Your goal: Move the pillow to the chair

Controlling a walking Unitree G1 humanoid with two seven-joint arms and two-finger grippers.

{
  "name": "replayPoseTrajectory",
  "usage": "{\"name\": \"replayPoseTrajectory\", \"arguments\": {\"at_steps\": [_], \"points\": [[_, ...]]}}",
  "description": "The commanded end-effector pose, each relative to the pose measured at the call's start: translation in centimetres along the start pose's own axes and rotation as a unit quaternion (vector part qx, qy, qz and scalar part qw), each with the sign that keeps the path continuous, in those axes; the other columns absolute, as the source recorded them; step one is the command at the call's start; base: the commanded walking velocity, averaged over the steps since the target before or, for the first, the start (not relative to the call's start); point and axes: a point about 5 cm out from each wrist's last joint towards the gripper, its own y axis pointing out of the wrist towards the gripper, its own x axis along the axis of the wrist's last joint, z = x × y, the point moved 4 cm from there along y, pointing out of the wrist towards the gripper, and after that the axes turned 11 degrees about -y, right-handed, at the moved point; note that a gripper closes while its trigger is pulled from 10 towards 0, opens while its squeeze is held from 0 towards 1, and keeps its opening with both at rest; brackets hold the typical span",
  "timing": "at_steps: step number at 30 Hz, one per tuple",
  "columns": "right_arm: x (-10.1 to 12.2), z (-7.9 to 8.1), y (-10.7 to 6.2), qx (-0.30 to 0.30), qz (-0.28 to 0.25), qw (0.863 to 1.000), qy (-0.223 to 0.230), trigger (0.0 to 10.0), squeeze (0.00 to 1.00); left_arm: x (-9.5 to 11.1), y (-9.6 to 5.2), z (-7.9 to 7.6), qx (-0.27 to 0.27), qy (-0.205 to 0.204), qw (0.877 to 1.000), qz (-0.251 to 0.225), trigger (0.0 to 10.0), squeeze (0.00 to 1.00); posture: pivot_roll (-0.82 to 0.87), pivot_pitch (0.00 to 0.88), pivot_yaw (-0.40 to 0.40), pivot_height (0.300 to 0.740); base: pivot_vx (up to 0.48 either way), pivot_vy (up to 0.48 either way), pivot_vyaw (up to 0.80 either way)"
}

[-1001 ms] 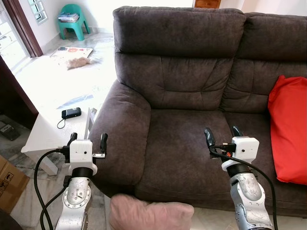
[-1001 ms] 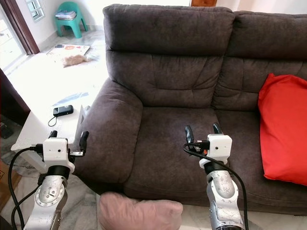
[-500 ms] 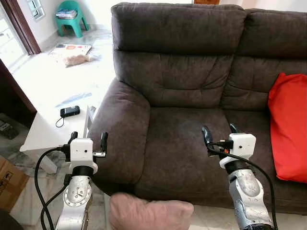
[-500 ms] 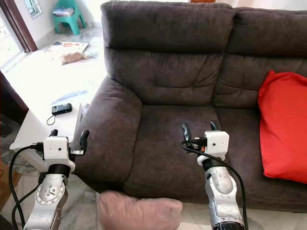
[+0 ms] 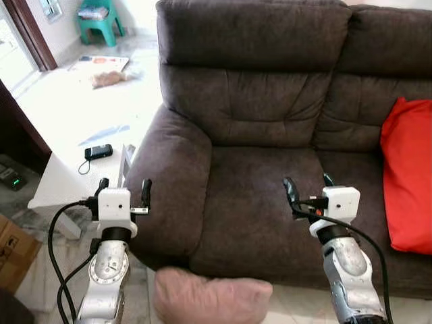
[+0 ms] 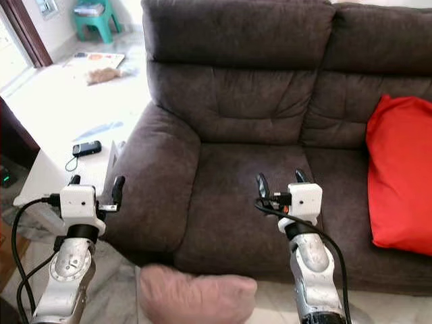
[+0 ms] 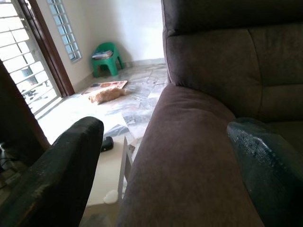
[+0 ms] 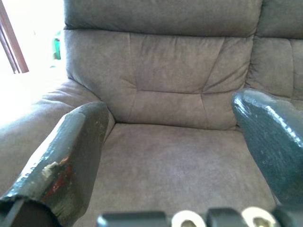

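Note:
A pink pillow [image 5: 212,299] lies on the floor against the front of the dark brown sofa [image 5: 256,128], between my two arms and below them. A red pillow [image 5: 407,175] leans on the sofa's right seat. My left gripper [image 5: 123,188] is open and held beside the sofa's left armrest [image 7: 189,156]. Over the left seat cushion [image 8: 175,161] my right gripper [image 5: 308,187] stands open with nothing between its fingers.
A white side table [image 5: 67,182] with a black device [image 5: 98,151] stands left of the armrest. A green plastic chair [image 5: 100,23] is far back left, with a mat and a tan furry thing [image 5: 108,77] on the tiled floor. A cardboard box [image 5: 13,253] sits at the lower left.
The view has crept closer to the sofa and tilted down a little. Both grippers stay open, held the same way; the pink pillow has not moved.

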Motion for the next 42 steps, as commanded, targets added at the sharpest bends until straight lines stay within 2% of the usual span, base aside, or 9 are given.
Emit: {"name": "replayPoseTrajectory", "arguments": {"at_steps": [1, 31, 34, 42], "points": [[0.75, -0.24, 0.09, -0.001, -0.016, 1.000, -0.005, 10.0, 0.00, 0.17, -0.11, 0.16, 0.006, -0.001, 1.000, -0.002, 10.0, 0.00, 0.00, 0.076, -0.020, 0.680, 0.000, 0.000, 0.00], [0.69, 0.05, 0.37, 0.012, -0.009, 1.000, 0.000, 10.0, 0.00, -0.07, -0.09, -0.35, 0.003, -0.007, 1.000, 0.001, 10.0, 0.00, 0.00, 0.071, -0.026, 0.680, 0.000, 0.000, 0.00], [0.66, 0.12, 0.38, 0.015, -0.007, 1.000, -0.002, 10.0, 0.00, -0.04, -0.08, -0.37, 0.004, -0.007, 1.000, 0.000, 10.0, 0.00, 0.00, 0.073, -0.027, 0.664, 0.000, 0.000, 0.00], [1.09, 0.37, 0.37, 0.022, -0.021, 1.000, -0.003, 10.0, 0.00, -0.06, -0.07, -0.49, 0.004, -0.009, 1.000, 0.000, 10.0, 0.00, 0.00, 0.076, -0.031, 0.664, 0.000, 0.000, 0.00]]}}
